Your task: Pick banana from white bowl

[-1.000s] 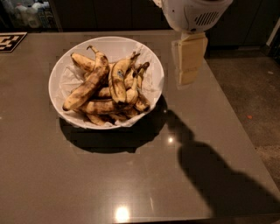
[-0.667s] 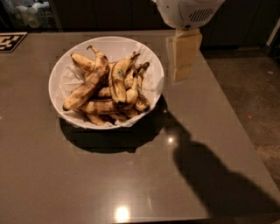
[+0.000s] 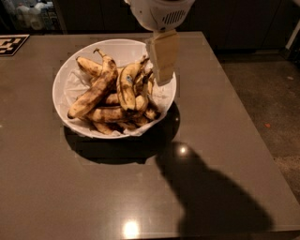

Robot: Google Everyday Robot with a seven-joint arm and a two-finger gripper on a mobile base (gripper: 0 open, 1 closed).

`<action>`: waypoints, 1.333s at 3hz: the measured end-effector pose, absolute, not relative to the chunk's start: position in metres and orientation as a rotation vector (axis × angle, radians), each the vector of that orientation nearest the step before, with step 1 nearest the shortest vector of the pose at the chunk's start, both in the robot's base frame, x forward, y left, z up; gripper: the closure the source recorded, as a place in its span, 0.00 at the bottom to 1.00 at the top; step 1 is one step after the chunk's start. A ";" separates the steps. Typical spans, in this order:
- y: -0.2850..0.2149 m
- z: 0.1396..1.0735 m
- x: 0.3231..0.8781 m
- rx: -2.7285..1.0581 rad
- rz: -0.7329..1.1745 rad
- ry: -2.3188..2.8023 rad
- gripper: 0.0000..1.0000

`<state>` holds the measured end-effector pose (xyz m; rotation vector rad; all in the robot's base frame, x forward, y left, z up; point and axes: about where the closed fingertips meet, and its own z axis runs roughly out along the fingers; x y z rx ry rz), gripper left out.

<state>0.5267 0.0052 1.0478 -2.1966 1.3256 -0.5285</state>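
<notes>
Grey-brown and glossy, the table (image 3: 47,187) fills most of the view. Near its front edge a bright spot of light (image 3: 131,228) reflects off the surface, with a smaller one a little farther in. To the right of these lies a broad dark shadow (image 3: 211,197), which narrows as it runs back towards the middle of the table.

Beyond the shadow, left of centre, stands the white bowl (image 3: 63,79), wide and shallow, with crinkled white lining (image 3: 77,86) showing along its left inner wall. It holds a heap of brown-blotched bananas. The banana (image 3: 125,86) with the small blue sticker lies on top of the heap near the middle of the bowl, curved, with its length running near to far. A long spotted banana (image 3: 91,96) lies just to its left, slanting down towards the bowl's left side.

The gripper (image 3: 162,61) hangs above the right part of the bowl, over the rim and just to the right of the stickered banana. It seems not to touch the fruit, though the angle leaves this uncertain. It appears as one pale slab, so whether it is parted or closed does not show. Above it sits the arm's rounded white housing (image 3: 159,11).

At the far left corner lies a black-and-white checkered marker (image 3: 10,44). Speckled floor (image 3: 267,93) lies to the right of the table.
</notes>
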 end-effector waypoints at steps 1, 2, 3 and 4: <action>0.014 1.008 0.528 -2.286 -0.481 1.343 0.10; 0.015 0.996 0.528 -2.312 -0.464 1.353 0.10; 0.006 0.990 0.539 -2.324 -0.482 1.382 0.28; -0.006 0.983 0.550 -2.342 -0.501 1.411 0.53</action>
